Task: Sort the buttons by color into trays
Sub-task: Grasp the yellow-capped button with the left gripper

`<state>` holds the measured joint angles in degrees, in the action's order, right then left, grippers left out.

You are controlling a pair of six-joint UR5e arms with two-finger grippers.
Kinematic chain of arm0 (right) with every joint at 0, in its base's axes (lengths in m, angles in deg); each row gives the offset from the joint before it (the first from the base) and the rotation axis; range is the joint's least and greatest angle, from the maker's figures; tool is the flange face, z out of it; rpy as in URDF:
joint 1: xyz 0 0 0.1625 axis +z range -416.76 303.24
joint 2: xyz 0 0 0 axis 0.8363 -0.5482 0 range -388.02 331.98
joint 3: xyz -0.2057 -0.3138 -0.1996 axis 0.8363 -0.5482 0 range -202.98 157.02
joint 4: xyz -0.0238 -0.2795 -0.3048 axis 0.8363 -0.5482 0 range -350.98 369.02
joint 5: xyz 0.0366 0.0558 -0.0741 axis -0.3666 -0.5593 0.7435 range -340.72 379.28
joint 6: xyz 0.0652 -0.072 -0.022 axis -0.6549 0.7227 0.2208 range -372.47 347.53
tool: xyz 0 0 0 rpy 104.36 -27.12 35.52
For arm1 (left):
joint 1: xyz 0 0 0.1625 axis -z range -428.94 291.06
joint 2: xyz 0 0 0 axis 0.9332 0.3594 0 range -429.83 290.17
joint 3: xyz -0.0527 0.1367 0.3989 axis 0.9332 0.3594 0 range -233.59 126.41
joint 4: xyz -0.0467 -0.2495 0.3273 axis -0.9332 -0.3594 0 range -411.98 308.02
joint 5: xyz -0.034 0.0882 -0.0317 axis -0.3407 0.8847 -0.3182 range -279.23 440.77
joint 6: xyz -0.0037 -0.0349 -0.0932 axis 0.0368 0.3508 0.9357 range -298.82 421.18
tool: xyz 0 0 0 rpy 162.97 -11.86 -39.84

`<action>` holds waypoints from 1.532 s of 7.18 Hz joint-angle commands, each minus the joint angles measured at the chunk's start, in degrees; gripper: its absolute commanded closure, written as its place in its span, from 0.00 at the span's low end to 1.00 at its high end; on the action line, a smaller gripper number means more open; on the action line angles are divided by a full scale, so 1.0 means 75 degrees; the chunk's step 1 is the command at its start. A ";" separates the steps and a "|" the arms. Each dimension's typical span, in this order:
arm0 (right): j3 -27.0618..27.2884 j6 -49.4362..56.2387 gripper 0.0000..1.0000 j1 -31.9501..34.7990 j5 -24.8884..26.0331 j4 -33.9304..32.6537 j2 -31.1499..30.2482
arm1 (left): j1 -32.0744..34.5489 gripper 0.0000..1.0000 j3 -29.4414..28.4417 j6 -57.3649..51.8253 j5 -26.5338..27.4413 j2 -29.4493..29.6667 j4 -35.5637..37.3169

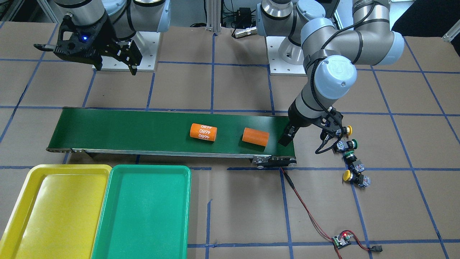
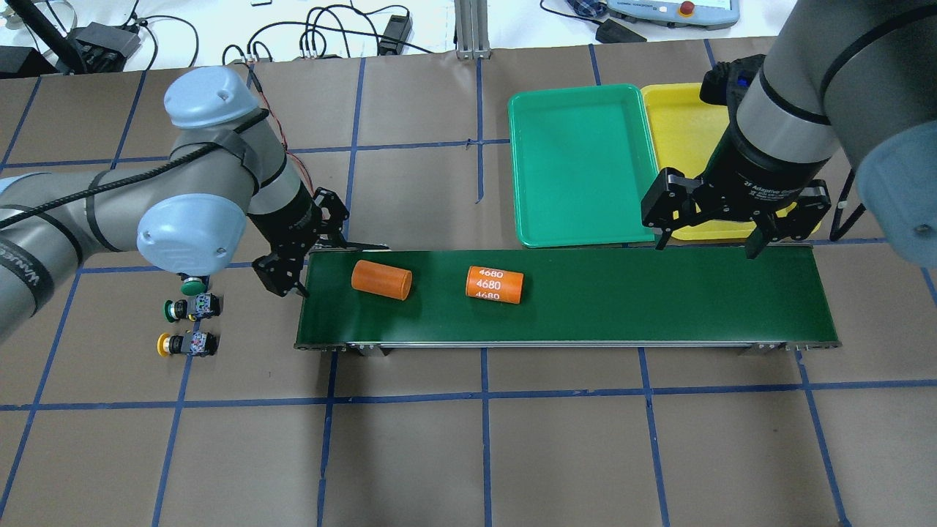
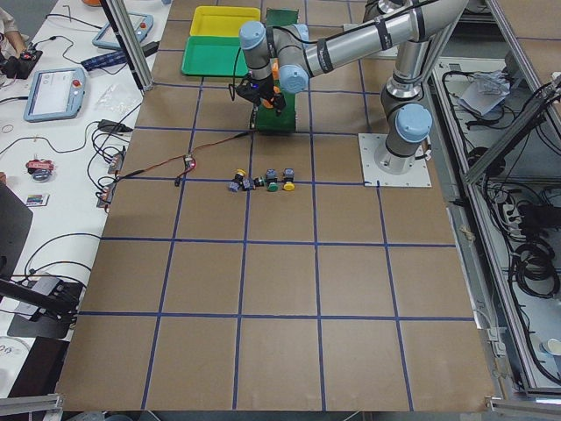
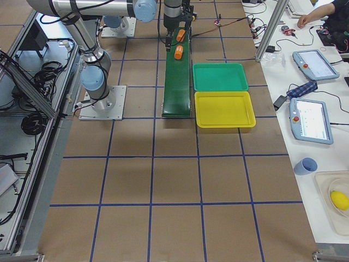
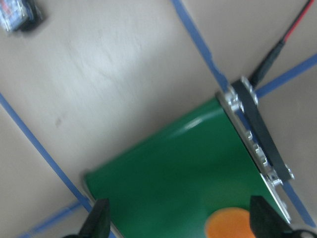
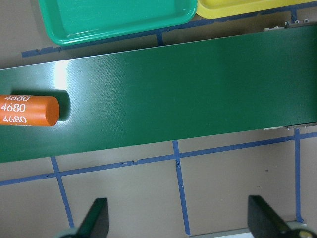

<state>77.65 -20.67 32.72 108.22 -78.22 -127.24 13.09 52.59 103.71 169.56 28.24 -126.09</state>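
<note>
Four buttons lie in a row on the paper beyond the belt's end: a yellow one point(image 1: 346, 130), two green ones point(image 1: 348, 144) point(image 1: 350, 158) and a yellow one point(image 1: 348, 176). The overhead view shows only three of them point(image 2: 176, 309); my left arm hides the fourth. My left gripper point(image 1: 305, 138) point(image 2: 307, 252) point(image 5: 181, 220) is open and empty. It hangs over the belt's end, beside the buttons. My right gripper point(image 2: 706, 241) point(image 1: 86, 59) point(image 6: 178, 218) is open and empty above the belt's other end. The yellow tray point(image 1: 61, 208) and the green tray point(image 1: 143, 212) are empty.
A dark-green conveyor belt point(image 1: 143, 129) carries two orange cylinders, one plain point(image 1: 255, 136) and one marked "4680" point(image 1: 203, 132). A red wire runs from the belt's end to a small circuit board point(image 1: 341, 240). The two trays stand side by side against the belt's far side point(image 2: 578, 168).
</note>
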 commanded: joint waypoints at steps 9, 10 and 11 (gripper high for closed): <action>0.0060 -0.0008 0.00 0.0000 0.0000 0.0006 -0.0058 | -0.2159 0.00 -0.1399 -0.5623 0.0044 0.3106 0.2725; 0.0049 -0.0008 0.00 0.0000 -0.0012 -0.0017 -0.0059 | -0.2287 0.00 -0.1176 -0.5635 0.0044 0.3095 0.2906; 0.0060 0.0003 0.00 0.0000 -0.0012 -0.0052 -0.0047 | -0.2347 0.00 -0.1069 -0.5531 0.0032 0.3106 0.2942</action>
<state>78.05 -20.70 32.72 108.16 -78.36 -127.64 -3.80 43.10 61.73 169.86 51.46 -105.21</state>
